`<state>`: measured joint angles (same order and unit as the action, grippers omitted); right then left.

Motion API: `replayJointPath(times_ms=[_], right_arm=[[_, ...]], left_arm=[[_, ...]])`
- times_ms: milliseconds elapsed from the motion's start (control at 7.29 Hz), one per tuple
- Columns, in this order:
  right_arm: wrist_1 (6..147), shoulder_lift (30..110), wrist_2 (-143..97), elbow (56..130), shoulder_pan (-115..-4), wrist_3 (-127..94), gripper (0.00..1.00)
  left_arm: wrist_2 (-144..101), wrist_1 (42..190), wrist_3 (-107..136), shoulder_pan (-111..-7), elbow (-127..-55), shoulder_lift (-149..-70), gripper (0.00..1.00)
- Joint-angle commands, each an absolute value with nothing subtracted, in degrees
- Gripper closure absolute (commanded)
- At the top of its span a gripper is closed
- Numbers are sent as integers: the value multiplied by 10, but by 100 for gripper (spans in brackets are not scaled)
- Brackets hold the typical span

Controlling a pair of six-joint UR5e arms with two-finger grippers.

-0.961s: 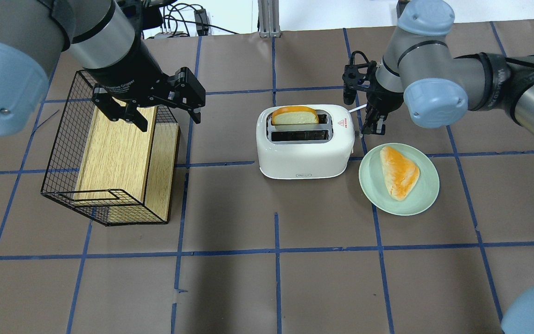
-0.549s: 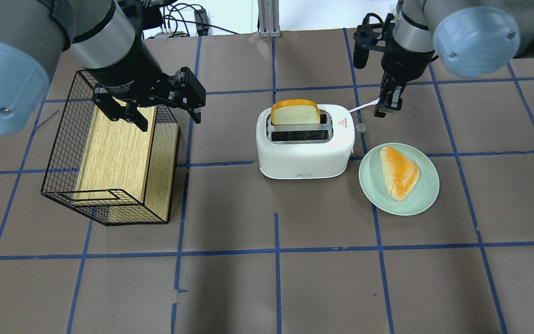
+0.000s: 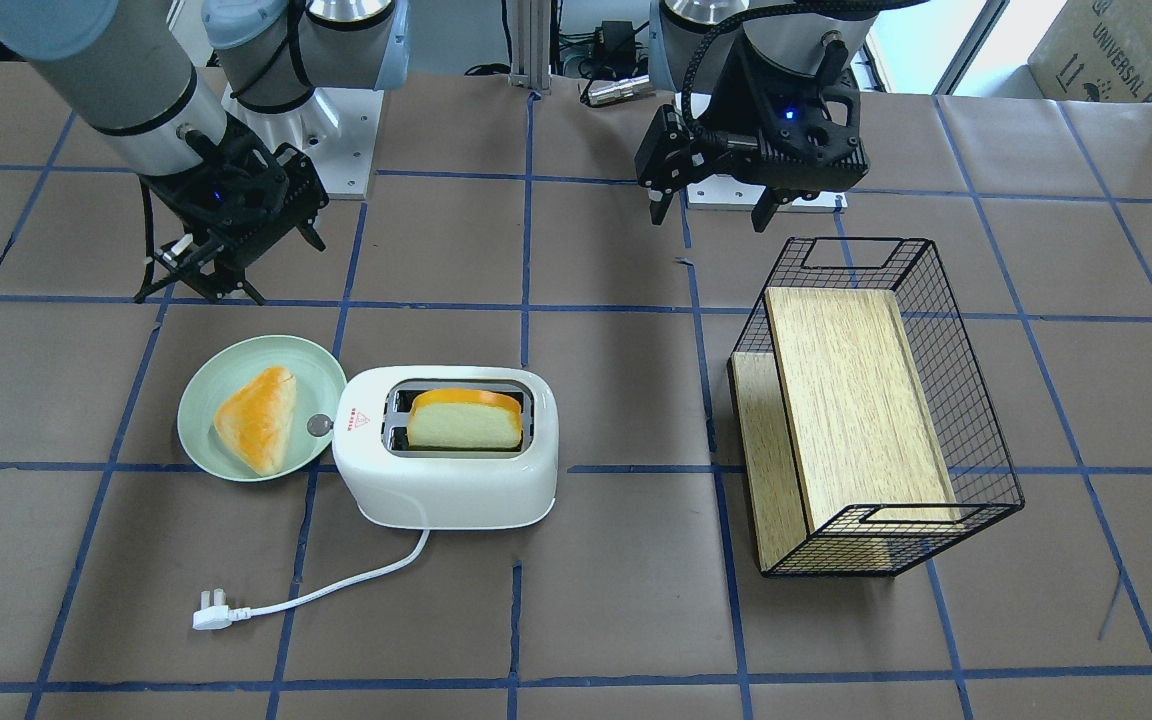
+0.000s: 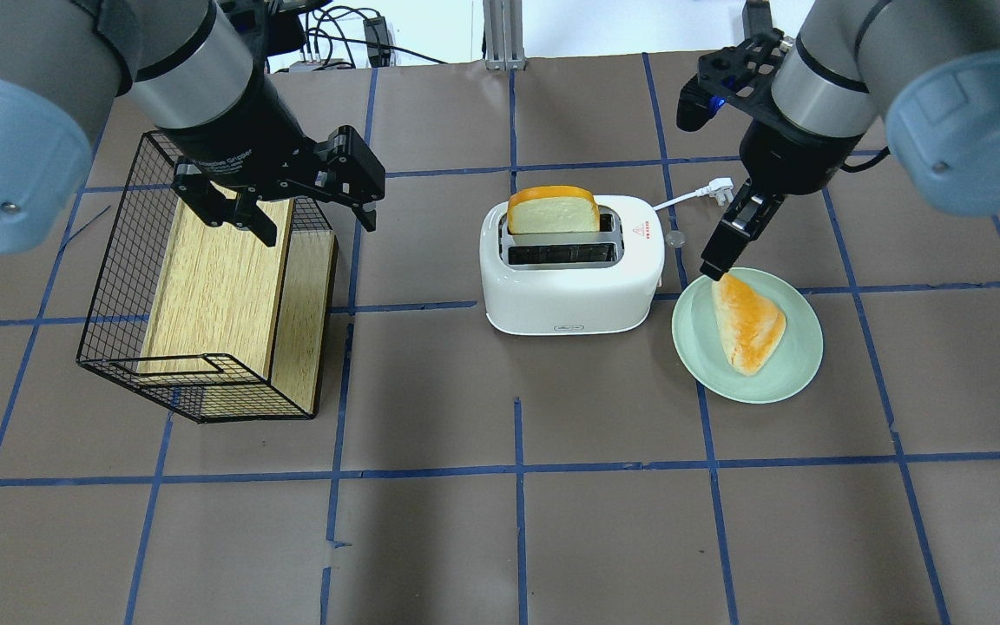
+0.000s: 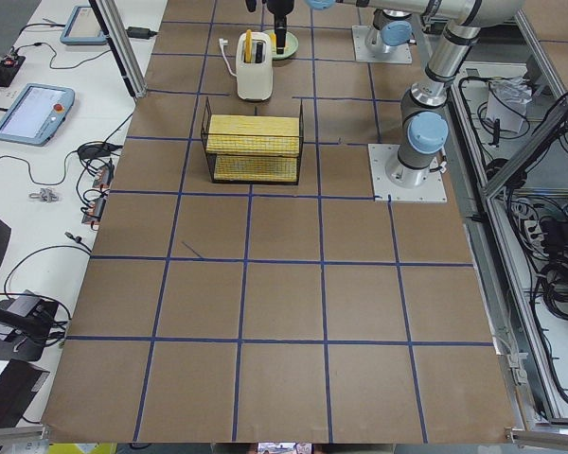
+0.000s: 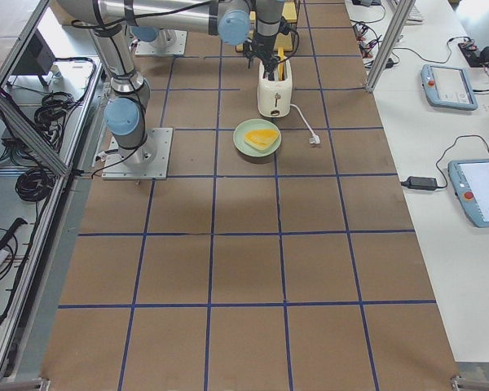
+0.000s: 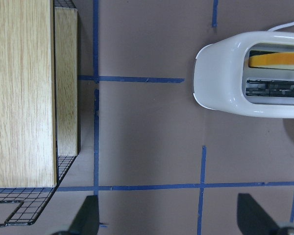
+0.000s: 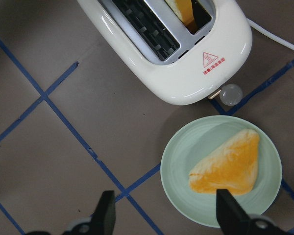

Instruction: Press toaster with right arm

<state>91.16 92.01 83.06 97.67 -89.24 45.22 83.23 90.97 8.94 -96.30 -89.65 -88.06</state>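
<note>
The white toaster (image 4: pixel 571 269) stands mid-table with a bread slice (image 4: pixel 552 211) sticking up from its far slot. It also shows in the front view (image 3: pixel 446 470) and the right wrist view (image 8: pixel 176 49). Its small round lever knob (image 4: pixel 674 237) sits on the end facing the plate, also in the right wrist view (image 8: pixel 231 94). My right gripper (image 4: pixel 713 265) hangs open and empty, raised above the plate's near rim, to the right of the knob and clear of it; its fingers (image 8: pixel 105 210) stand wide apart. My left gripper (image 4: pixel 309 217) is open and empty above the bare table between the wire basket and the toaster.
A green plate (image 4: pixel 700 347) with a triangular bread piece (image 4: pixel 747 321) lies right of the toaster. A black wire basket (image 4: pixel 118 260) holding a wooden box lies at the left. The toaster's white cord ends in a plug (image 4: pixel 720 187) on the table behind it.
My right gripper left the lever knob, rose and now hangs over the plate's edge. The bread slice came up higher in its slot. The left arm has not moved.
</note>
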Motion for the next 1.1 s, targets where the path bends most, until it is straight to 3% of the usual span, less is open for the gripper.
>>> replayJointPath(times_ms=[0,275,686,961], right_arm=[[913,946,845,997,-892,297,9],[914,958,878,986,-892,246,4],[902,921,881,912,-893,202,4],[881,917,896,910,-894,164,4]], left_arm=[[832,910,90,-962,-896,-881,0],[832,910,90,-962,-896,-881,0],[831,910,90,-962,-896,-881,0],[831,910,90,-962,-896,-881,0]])
